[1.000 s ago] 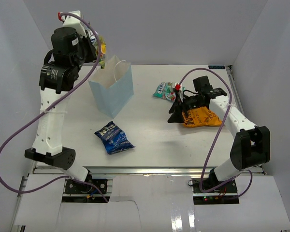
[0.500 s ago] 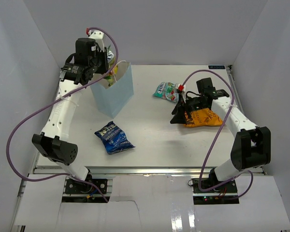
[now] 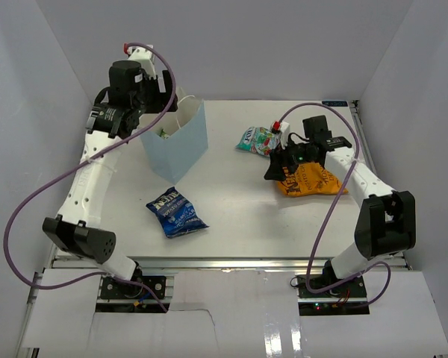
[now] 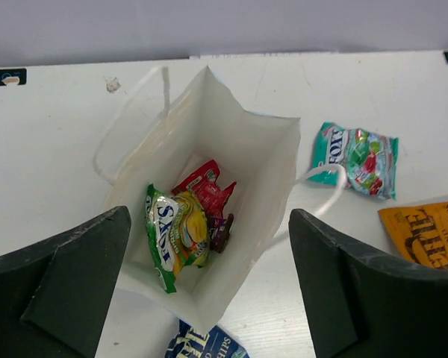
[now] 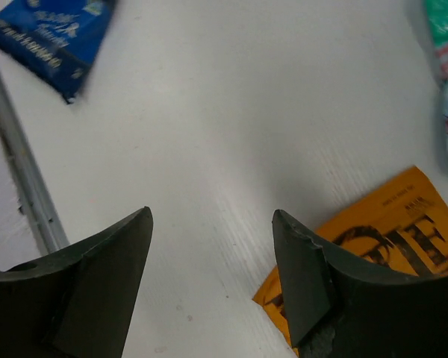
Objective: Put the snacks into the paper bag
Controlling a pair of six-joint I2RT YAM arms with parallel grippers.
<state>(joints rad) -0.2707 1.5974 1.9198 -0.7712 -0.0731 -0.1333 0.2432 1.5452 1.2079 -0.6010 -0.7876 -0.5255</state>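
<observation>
Overhead view of a white table (image 3: 231, 224) with two robot arms. At far left the left gripper (image 3: 162, 95) hangs over the mouth of the paper bag (image 3: 181, 145), an upright pale blue gift bag with thin white handles. A second ago this pincer was holding the green-yellow candy bag (image 4: 175, 239) above the opening. Now its jaws stand wide apart and empty, and the wrist view looks straight down between them at the candy bag lying on the white floor of the paper bag. That drop looks complete, so the left arm seems free to fetch another packet. Beside the candy bag inside is a small red and dark brown bar (image 4: 213, 209); whether that is one wrapper or two is hard to tell. In front of the paper bag, towards the arm bases, the blue crisp bag (image 3: 176, 212) lies flat on the table. Further right, near the back, is the small teal bag (image 3: 255, 140). Just beside it the right gripper (image 3: 278, 168) has edged closer over the large orange crisp bag (image 3: 313, 181), jaws parted with nothing between them and one finger above the packet's corner. Counted: one paper bag, two arms, five snacks as far as can be seen, two inside the bag and three left on the table.
</observation>
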